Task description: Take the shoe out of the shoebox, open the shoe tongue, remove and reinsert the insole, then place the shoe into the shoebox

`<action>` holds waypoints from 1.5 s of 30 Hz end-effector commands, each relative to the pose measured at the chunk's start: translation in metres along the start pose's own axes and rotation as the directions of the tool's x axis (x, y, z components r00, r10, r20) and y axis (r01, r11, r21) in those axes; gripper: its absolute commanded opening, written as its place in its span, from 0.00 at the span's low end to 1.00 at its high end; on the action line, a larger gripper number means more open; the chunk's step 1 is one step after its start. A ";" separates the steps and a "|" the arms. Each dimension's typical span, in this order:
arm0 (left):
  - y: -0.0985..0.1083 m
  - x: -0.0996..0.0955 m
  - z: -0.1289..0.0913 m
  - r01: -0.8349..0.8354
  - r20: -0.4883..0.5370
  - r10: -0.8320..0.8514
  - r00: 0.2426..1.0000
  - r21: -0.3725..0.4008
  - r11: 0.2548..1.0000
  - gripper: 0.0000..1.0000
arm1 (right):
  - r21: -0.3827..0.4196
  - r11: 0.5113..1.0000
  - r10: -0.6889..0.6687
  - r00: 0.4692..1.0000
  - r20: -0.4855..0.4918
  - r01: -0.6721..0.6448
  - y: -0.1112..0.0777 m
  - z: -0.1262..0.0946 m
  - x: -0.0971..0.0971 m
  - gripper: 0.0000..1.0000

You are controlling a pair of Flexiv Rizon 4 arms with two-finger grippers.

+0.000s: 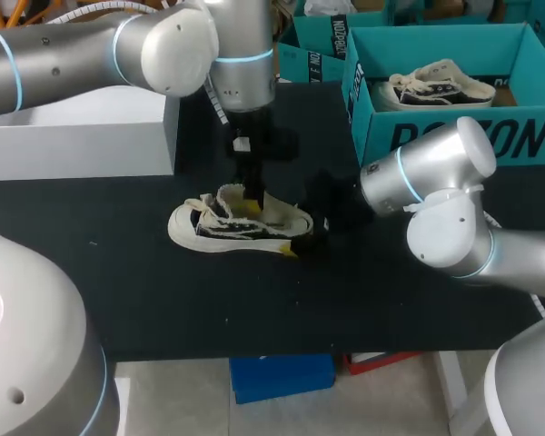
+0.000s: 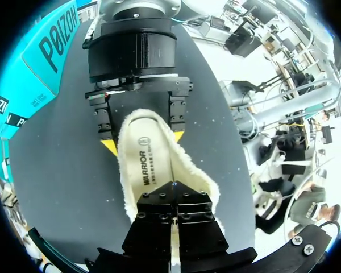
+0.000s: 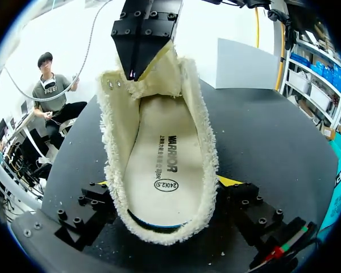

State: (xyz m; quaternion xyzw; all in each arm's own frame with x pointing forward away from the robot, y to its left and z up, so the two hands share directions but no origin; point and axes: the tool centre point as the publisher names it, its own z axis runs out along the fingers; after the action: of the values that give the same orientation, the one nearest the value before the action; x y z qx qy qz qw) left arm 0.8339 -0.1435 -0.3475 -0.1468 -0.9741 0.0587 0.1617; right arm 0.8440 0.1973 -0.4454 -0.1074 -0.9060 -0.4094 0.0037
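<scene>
A cream-and-black shoe (image 1: 241,222) lies on its sole on the black table (image 1: 163,300), toe to the left. My left gripper (image 1: 245,195) comes down from above and is shut on the shoe's tongue (image 3: 153,68), holding it up and away from the opening. The pale insole (image 3: 165,165) lies bare inside the shoe (image 2: 153,159). My right gripper (image 1: 302,243) is at the heel, with a finger (image 3: 238,196) pressed against each side of the frayed collar. In the left wrist view the right gripper (image 2: 143,139) straddles the heel ahead of the left gripper (image 2: 173,190).
The teal shoebox (image 1: 436,136) stands open at the back right with a second shoe (image 1: 440,86) inside. Another teal box (image 1: 313,54) is behind it. A white box (image 1: 82,136) stands at the back left.
</scene>
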 end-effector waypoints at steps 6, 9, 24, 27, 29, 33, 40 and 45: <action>0.004 -0.002 0.002 0.004 -0.010 -0.004 1.000 0.013 1.000 0.00 | 0.002 1.000 0.001 1.000 0.002 -0.001 -0.001 0.000 0.000 0.00; 0.008 -0.004 0.004 0.010 -0.015 -0.009 1.000 0.040 0.999 0.00 | 0.002 1.000 0.001 1.000 0.002 -0.001 -0.001 0.000 0.000 0.00; 0.007 -0.001 0.007 -0.011 -0.001 0.011 1.000 0.043 0.999 0.00 | 0.002 1.000 0.001 1.000 0.002 -0.001 -0.001 0.000 0.000 0.00; 0.010 -0.001 0.013 -0.003 -0.014 0.003 1.000 0.050 0.999 0.00 | 0.002 1.000 0.001 1.000 0.002 -0.001 -0.001 0.000 0.000 0.00; 0.012 -0.002 0.018 0.003 -0.021 -0.002 1.000 0.054 0.999 0.00 | 0.002 1.000 0.001 1.000 0.002 -0.001 -0.001 0.000 0.000 0.00; 0.016 -0.002 0.024 0.009 -0.030 -0.007 1.000 0.059 0.998 0.00 | 0.002 1.000 0.001 1.000 0.002 -0.001 -0.001 0.000 0.000 0.00; 0.018 0.003 0.033 0.010 -0.046 -0.007 0.999 0.071 0.997 0.00 | 0.002 1.000 0.001 1.000 0.002 -0.001 -0.001 0.000 0.000 0.00; 0.017 0.009 0.041 0.008 -0.061 -0.004 0.998 0.075 0.997 0.00 | 0.002 1.000 0.001 1.000 0.002 -0.001 -0.001 0.000 0.000 0.00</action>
State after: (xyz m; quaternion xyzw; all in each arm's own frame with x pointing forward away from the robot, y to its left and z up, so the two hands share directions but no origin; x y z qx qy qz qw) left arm 0.8188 -0.1282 -0.3812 -0.1389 -0.9666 0.0873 0.1971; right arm 0.8440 0.1973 -0.4454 -0.1075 -0.9060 -0.4094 0.0037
